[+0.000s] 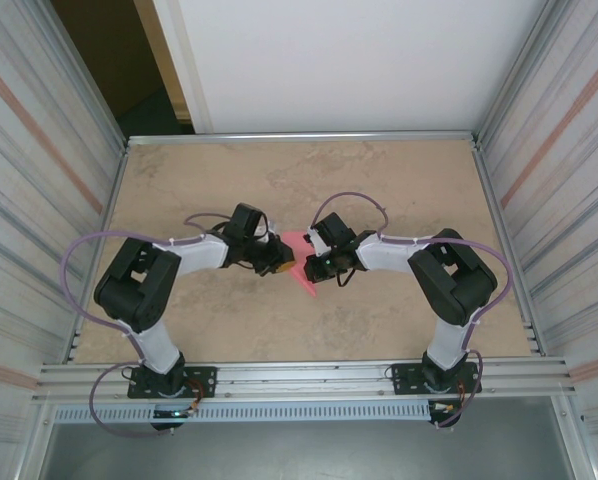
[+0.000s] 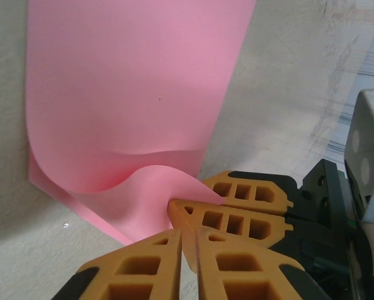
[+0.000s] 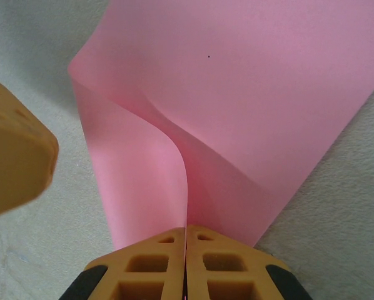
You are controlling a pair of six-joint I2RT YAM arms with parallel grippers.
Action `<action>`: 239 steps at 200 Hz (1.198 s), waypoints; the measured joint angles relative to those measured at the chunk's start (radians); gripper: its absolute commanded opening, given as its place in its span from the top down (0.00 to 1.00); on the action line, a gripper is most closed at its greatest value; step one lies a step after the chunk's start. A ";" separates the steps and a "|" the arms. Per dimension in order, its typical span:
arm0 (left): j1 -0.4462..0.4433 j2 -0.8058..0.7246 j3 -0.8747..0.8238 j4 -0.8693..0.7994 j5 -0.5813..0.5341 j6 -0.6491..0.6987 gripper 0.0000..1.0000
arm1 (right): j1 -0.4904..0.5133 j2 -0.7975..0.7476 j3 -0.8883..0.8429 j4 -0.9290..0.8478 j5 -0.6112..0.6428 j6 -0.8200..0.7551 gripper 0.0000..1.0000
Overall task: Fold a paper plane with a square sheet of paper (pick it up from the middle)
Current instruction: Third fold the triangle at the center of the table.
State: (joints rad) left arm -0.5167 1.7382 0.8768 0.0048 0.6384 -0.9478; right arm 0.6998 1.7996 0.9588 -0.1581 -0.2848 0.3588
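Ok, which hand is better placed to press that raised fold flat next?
Probably the left hand: it is part open and empty, beside the paper, and free to press. The right hand is shut on the paper's curled-over edge, so it is busy holding.

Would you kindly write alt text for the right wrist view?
The right gripper, shut, pinches the near edge of a pink paper sheet that curls over itself on a pale table. Another orange fingertip intrudes at left.

Smooth matt paper [image 3: 249, 94], rough speckled tabletop [image 1: 229, 330]
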 measured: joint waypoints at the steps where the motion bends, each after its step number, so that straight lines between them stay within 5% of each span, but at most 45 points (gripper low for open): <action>1: -0.001 0.000 0.000 0.000 0.000 0.000 0.86 | 0.000 0.000 0.000 0.000 0.000 0.000 0.92; 239: -0.029 0.100 0.068 -0.087 -0.049 0.008 0.88 | 0.000 0.001 0.000 0.000 0.000 0.004 0.92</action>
State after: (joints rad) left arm -0.5453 1.8385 0.9451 -0.0818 0.5892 -0.9401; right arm 0.6998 1.8004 0.9588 -0.1581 -0.2848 0.3630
